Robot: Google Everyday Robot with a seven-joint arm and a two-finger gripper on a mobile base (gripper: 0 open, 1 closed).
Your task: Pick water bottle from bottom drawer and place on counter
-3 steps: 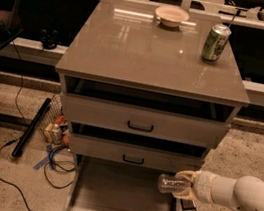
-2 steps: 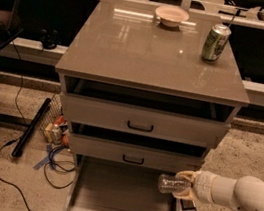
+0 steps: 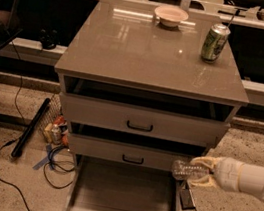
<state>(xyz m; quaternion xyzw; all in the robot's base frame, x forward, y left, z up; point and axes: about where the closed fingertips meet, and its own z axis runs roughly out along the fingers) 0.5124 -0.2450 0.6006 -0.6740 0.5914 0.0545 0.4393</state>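
My gripper reaches in from the right on a white arm and is shut on the water bottle, a small clear plastic bottle held lying sideways. It hangs over the right rail of the bottom drawer, which is pulled out and shows a bare grey tray. The bottle is level with the middle drawer's front, well below the counter, the glossy grey-brown slab on top of the cabinet.
A green soda can stands at the counter's back right and a pale bowl at the back middle. Two black-handled drawers sit above. Cables, a black bar and small items lie on the floor at left.
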